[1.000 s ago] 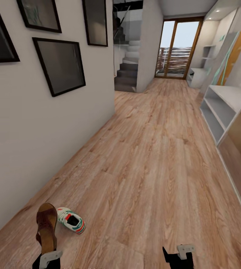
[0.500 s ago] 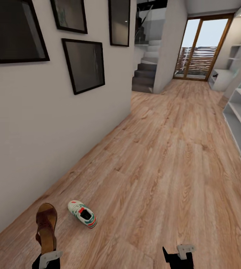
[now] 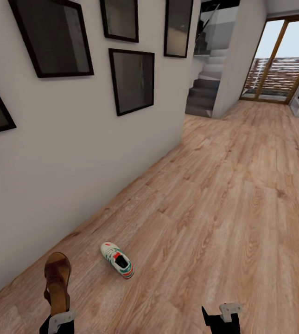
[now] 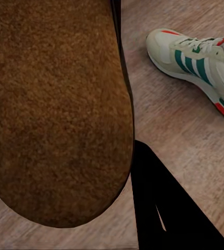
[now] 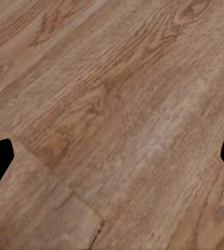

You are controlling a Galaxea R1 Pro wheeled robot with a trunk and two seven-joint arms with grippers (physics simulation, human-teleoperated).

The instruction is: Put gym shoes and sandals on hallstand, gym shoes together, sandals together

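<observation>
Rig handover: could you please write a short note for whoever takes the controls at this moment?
Left gripper: shut on a sandal, held above the floor.
Right gripper: open, empty, over bare floor.
One gym shoe lies on the floor ahead of the left gripper.
Done: one sandal picked up.
Left: carry this sandal to the rack, then collect the gym shoe and the other two shoes and pair them.
</observation>
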